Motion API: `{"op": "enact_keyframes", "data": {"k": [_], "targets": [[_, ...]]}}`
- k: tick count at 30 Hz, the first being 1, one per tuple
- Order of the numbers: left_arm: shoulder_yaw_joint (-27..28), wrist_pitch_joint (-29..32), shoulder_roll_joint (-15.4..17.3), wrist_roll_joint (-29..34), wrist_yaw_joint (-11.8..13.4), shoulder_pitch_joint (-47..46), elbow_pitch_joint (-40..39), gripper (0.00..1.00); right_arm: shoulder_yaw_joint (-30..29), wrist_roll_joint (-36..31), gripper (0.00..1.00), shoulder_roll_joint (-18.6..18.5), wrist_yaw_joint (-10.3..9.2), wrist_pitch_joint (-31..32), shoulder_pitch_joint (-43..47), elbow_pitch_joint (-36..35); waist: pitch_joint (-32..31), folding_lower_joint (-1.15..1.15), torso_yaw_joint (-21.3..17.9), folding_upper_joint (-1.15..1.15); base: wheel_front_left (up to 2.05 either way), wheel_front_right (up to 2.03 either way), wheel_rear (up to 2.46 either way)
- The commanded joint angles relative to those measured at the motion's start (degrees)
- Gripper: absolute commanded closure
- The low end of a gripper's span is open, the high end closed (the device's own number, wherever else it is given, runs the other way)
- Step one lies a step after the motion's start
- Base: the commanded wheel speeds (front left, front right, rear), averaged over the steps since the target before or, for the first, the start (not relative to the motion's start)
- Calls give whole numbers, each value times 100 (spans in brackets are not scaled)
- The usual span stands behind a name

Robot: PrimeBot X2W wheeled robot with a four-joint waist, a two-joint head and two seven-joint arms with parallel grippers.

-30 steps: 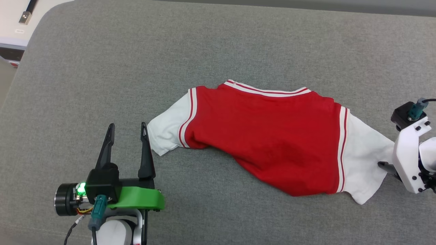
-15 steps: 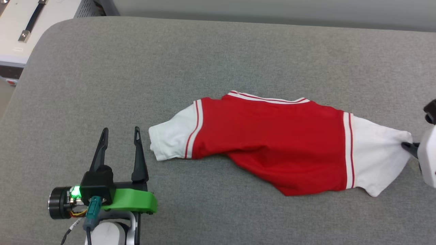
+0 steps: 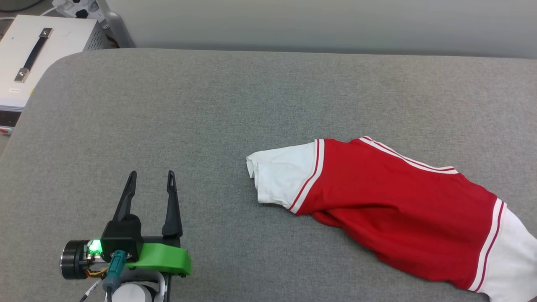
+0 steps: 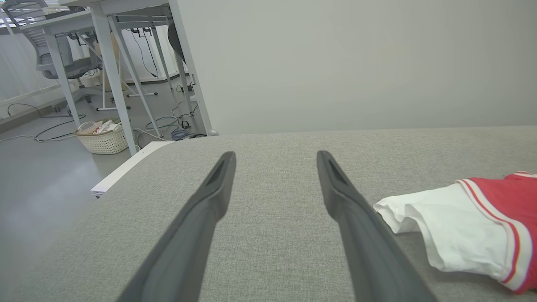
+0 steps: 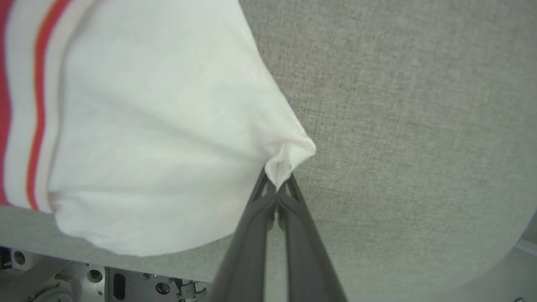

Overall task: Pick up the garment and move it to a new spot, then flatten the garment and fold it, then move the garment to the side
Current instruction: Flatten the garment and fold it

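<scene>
Garment (image 3: 398, 209) x1 on pad (image 3: 251, 92), sleeve in R gripper (image 5: 277, 185); L gripper (image 3: 152, 173) wide.

One garment (image 3: 398, 209), one basket (image 4: 105, 141), one white box (image 3: 63, 37).

1. A broad grey woven-fabric padded surface (image 3: 201, 109) carries everything; its far left corner is rounded and its straight far edge runs along a pale wall (image 3: 319, 25).
2. A bright red soft-fabric T-shirt with white short sleeves (image 3: 398, 209) lies directly on the surface, on the near right part.
3. The T-shirt lies slantwise: one white sleeve (image 3: 281, 180) points left toward the middle, and the body runs off near and right.
4. Its striped collar trim (image 3: 407, 158) faces the far side.
5. The red cloth is rumpled, with a fold along its near edge.
</scene>
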Motion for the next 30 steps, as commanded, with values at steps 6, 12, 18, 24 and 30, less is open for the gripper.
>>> {"op": "enact_keyframes", "data": {"k": [6,12,18,24,30], "targets": [[98,-33,67,65,-175,-59,99,0,-427,-271,0,426,-4,-737,8,77,-136,0,-96,0,0,0,0],[101,-33,345,-140,-748,-559,467,0,-1516,-1152,0,720,-4,-2287,35,-368,-316,0,-275,0,0,0,0],[-215,733,747,-684,-1236,-1711,1023,0,-2481,-2101,0,1480,-4,-2974,428,-1222,-265,0,-482,0,0,0,0],[-1343,2712,1313,-1892,-1294,-2886,1390,0,-3019,-2752,0,2194,-4,-2874,762,-2176,-78,0,-755,0,0,0,0],[-2561,4577,1831,-3145,-1296,-3904,1492,0,-3200,-3053,0,2688,-4,-2737,936,-2881,166,0,-1010,0,0,0,0]]}}
